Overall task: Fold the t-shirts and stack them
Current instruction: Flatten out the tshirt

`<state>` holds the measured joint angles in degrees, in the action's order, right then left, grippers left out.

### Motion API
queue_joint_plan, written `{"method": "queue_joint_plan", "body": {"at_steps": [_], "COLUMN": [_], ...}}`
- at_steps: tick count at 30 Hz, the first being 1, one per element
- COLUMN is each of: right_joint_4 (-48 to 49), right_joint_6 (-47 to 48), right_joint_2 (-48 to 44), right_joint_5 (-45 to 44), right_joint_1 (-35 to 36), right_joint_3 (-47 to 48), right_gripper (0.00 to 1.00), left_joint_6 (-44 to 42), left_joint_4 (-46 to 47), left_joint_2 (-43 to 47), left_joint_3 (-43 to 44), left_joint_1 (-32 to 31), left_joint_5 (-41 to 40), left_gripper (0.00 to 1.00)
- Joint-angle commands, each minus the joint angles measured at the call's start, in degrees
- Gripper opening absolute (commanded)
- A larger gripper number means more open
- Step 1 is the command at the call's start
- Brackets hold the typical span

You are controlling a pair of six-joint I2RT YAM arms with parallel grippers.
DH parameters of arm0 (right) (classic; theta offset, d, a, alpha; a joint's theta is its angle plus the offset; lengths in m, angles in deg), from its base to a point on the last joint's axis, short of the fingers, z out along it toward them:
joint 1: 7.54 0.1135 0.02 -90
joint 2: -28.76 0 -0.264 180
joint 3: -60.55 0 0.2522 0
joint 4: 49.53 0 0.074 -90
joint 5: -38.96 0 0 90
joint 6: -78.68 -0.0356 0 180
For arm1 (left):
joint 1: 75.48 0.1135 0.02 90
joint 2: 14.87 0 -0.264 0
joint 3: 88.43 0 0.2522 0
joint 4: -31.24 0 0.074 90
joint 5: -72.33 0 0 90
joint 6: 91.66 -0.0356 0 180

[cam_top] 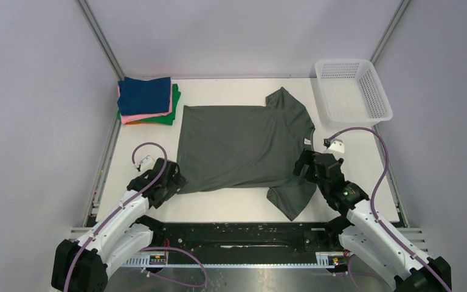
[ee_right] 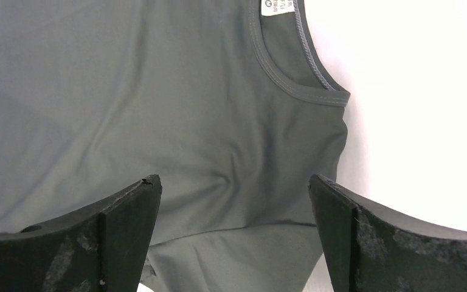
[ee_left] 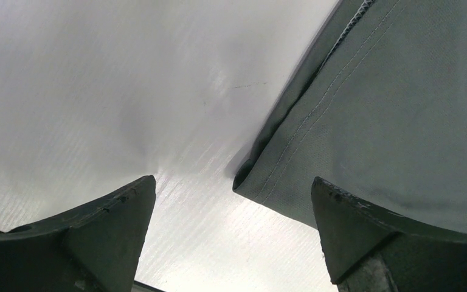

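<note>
A dark grey-green t-shirt (cam_top: 243, 146) lies spread flat in the middle of the white counter (cam_top: 231, 210). It lies sideways, with its hem toward the left edge and its collar (cam_top: 309, 131) toward the right edge. One sleeve (cam_top: 283, 97) points to the far edge and the other (cam_top: 292, 199) to the near edge. A white label (ee_right: 278, 6) shows inside the collar.

In the far left corner sits a stack of folded t-shirts (cam_top: 148, 100), well apart from both arms. A navy one is on top, with pink, orange and green edges showing beneath it. A white mesh basket (cam_top: 352, 91) stands in the far right corner.

The left claw (cam_top: 171, 181) is low at the shirt's near left corner. Its jaws stand wide apart and hold nothing. In the left wrist view the stitched hem corner lies between the two fingers (ee_left: 115, 213), with bare counter under the left one.

The right claw (cam_top: 305, 165) is over the shirt's near shoulder, just beside the collar. It too is spread fully and grips nothing. From the right wrist the cloth lies slightly creased between its fingers (ee_right: 127, 207).
</note>
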<state>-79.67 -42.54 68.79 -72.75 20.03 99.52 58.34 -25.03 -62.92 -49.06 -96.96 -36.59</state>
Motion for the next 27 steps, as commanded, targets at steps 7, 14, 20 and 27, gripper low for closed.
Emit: {"method": "queue_joint_plan", "body": {"at_steps": [7, 14, 20, 27], "right_joint_4": [5.9, 6.1, 6.3, 6.3], "right_joint_6": [0.2, 0.5, 0.8, 1.1], "right_joint_2": [2.1, 3.6, 4.7, 5.9], "right_joint_5": [0.0, 0.4, 0.3, 0.4], "right_joint_1": [-0.2, -0.2, -0.2, -0.2], "right_joint_3": [-0.2, 0.3, 0.6, 1.1], "right_gripper": [1.0, 0.99, 0.99, 1.0], "left_joint_6": [1.7, 1.5, 0.2, -1.3], "left_joint_4": [10.2, 15.8, 17.9, 19.0], "left_joint_2": [0.2, -2.5, -5.2, -8.5], "left_joint_3": [-5.0, -7.3, -6.4, -3.9], "left_joint_1": [1.1, 3.3, 3.6, 3.7], "left_joint_5": [2.0, 6.2, 7.4, 7.0], "left_gripper": [0.98, 0.95, 0.84, 0.77]}}
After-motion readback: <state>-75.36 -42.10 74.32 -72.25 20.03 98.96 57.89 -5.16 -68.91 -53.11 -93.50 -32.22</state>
